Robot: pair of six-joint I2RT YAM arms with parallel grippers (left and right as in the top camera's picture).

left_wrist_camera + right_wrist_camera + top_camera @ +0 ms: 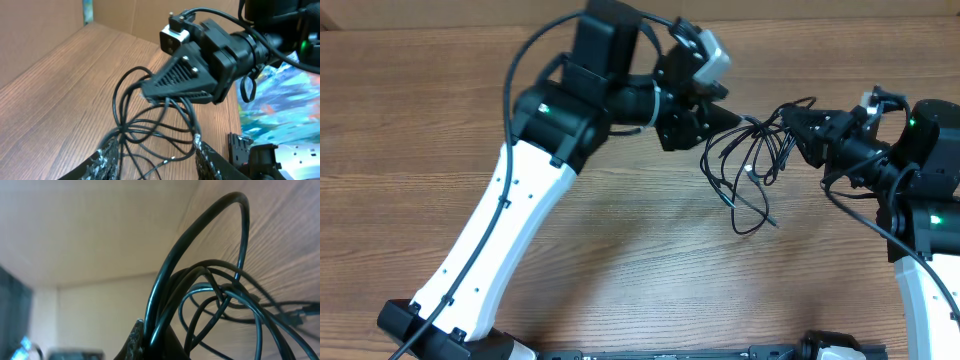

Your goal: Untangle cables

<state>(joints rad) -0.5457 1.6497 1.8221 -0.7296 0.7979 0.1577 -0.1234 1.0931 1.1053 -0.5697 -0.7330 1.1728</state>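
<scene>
A tangle of thin black cables point(748, 168) hangs between my two grippers, and its lower loops hang above the wooden table. My right gripper point(792, 125) is shut on a bunch of the cable strands. The left wrist view shows it pinching them at its tip point(150, 92), and the right wrist view shows the strands point(220, 295) rising from its shut fingers point(155, 340). My left gripper point(732, 120) faces it from the left. Its fingers point(155, 156) are partly open, with several cable loops point(150, 132) lying between them and none gripped.
The wooden table point(620, 250) spreads to the left and front of the tangle. In the left wrist view a cardboard wall point(40, 25) stands at the back, a colourful sheet point(280, 110) lies at the right and a black bracket point(240, 147) sits at the lower right.
</scene>
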